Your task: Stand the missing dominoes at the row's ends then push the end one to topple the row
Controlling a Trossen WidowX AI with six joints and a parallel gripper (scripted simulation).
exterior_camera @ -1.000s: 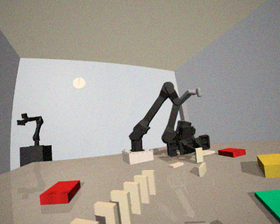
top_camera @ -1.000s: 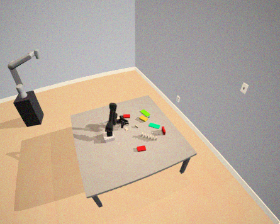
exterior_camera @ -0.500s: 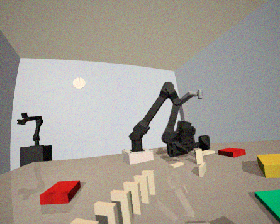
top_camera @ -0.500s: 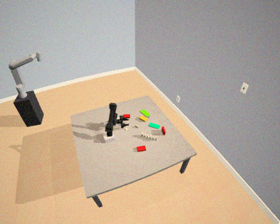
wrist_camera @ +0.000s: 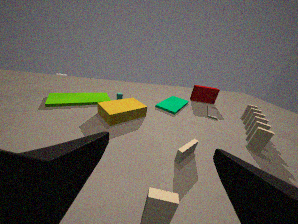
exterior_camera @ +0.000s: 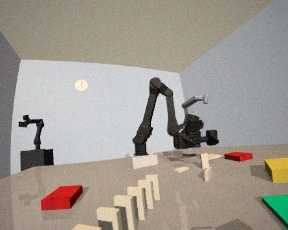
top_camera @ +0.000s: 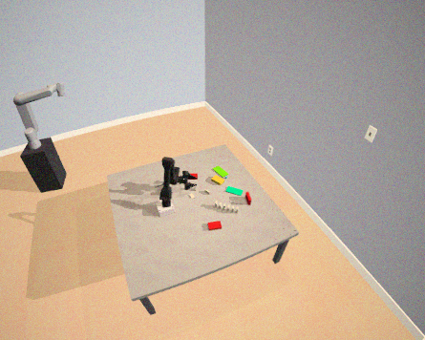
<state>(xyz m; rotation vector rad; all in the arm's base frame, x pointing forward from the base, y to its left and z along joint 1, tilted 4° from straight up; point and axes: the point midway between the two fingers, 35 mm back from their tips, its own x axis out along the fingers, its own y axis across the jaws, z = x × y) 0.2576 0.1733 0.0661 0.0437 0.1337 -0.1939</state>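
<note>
A row of several cream dominoes (top_camera: 225,207) (exterior_camera: 124,207) (wrist_camera: 256,125) stands upright. My gripper (top_camera: 192,181) (wrist_camera: 160,145) is wide open, with nothing between its fingers. Just beyond and below it, a loose cream domino (exterior_camera: 204,160) (wrist_camera: 162,205) looks upright or nearly so, clear of the row. Another domino (top_camera: 206,192) (exterior_camera: 208,174) (wrist_camera: 186,151) rests on edge close by, turned at an angle. A third domino (top_camera: 192,196) (exterior_camera: 181,169) lies flat near the arm's base, and a flat cream piece (exterior_camera: 214,157) lies behind the upright one.
Red blocks (top_camera: 214,225) (exterior_camera: 62,198) lie on the near side of the row and, as another red block (exterior_camera: 238,156), near the gripper. A yellow block (top_camera: 218,180) (wrist_camera: 122,110), a lime slab (top_camera: 220,171) (wrist_camera: 77,99), a green slab (top_camera: 234,191) (wrist_camera: 172,104) and an upright red block (top_camera: 248,198) (wrist_camera: 204,94) are beyond.
</note>
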